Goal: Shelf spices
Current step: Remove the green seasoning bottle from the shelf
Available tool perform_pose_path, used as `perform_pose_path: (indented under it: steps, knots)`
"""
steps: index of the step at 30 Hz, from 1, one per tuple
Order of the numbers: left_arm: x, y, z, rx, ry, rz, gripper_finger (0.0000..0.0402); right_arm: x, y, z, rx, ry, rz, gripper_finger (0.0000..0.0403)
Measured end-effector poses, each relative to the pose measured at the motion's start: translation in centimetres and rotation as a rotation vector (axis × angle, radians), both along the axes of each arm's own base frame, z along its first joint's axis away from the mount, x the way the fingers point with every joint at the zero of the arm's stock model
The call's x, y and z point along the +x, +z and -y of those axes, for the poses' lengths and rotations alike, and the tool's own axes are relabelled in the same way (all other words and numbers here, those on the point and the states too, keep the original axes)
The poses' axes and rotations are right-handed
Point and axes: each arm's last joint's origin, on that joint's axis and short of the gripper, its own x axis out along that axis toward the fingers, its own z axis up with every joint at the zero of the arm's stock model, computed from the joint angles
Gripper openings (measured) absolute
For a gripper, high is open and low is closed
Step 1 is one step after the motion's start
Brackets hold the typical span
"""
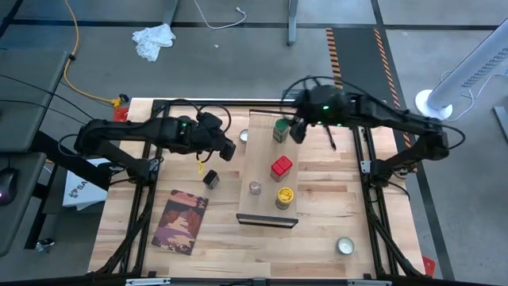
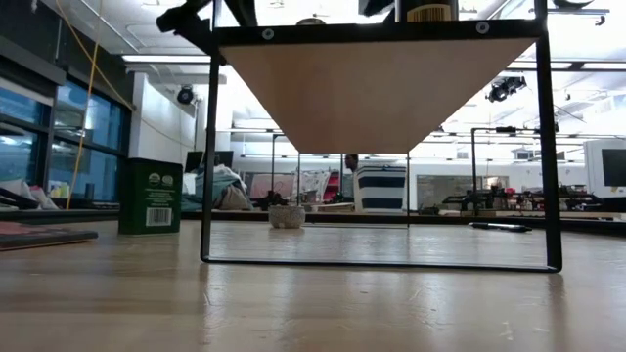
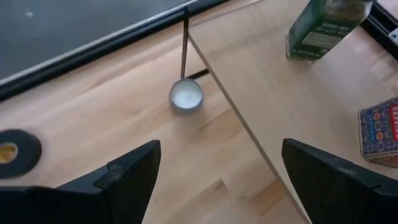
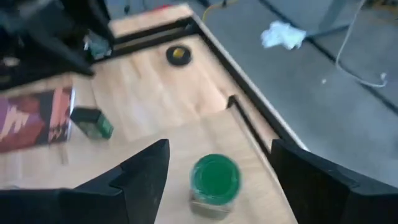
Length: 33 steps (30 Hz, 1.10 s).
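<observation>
The shelf point(image 1: 266, 151) is a light-wood board on black legs in the middle of the table. On it stand the green-lidded jar point(image 1: 280, 129) at the far end, the red-topped one point(image 1: 281, 167), the tiny clear jar point(image 1: 255, 188) and the yellow-lidded jar point(image 1: 284, 197). The black square tin point(image 1: 210, 179) stands on the table left of the shelf. My right gripper point(image 1: 298, 131) hovers open at the green-lidded jar point(image 4: 214, 177), a finger on either side, apart from it. My left gripper point(image 1: 230, 147) is open over the table by the shelf's left edge point(image 3: 242, 124).
A small round pale tin point(image 3: 185, 96) sits by the shelf's far left leg. A black tape roll point(image 4: 178, 55) lies near the table's far left corner. A book point(image 1: 182, 221) lies near left, and a flat round tin point(image 1: 344, 246) near right.
</observation>
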Motion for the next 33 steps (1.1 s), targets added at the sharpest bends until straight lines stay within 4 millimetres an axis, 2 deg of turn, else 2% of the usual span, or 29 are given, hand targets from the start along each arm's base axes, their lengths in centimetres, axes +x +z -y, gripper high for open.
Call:
perform_pose_path:
  steps: [4,8,13,25,28,31,33]
  knots:
    - [0.0,0.1,0.0,-0.002,-0.001,0.005,0.0331,1.4,-1.7,0.1,0.062,-0.02,-0.056,0.028]
    - [0.0,0.1,0.0,-0.014,-0.005,0.006,0.0331,2.0,-3.0,0.7,0.168,-0.085,-0.104,0.028]
    - [0.1,0.1,0.0,-0.017,-0.006,0.013,0.0331,3.0,-4.4,1.4,0.152,-0.152,-0.149,0.028]
    - [0.1,0.1,0.1,-0.047,0.001,0.027,0.0331,5.2,-8.1,1.7,0.125,-0.127,-0.333,0.0278]
    - [0.1,0.1,0.1,-0.051,0.007,0.031,0.0331,5.0,-8.4,1.6,0.158,-0.128,-0.366,0.0254]
    - [0.1,0.1,0.1,-0.055,0.013,0.035,0.0331,4.6,-8.3,1.5,0.169,-0.14,-0.383,0.0191]
    - [0.1,0.1,0.1,-0.055,0.014,0.035,0.0331,4.1,-7.9,1.4,0.166,-0.14,-0.387,0.0182]
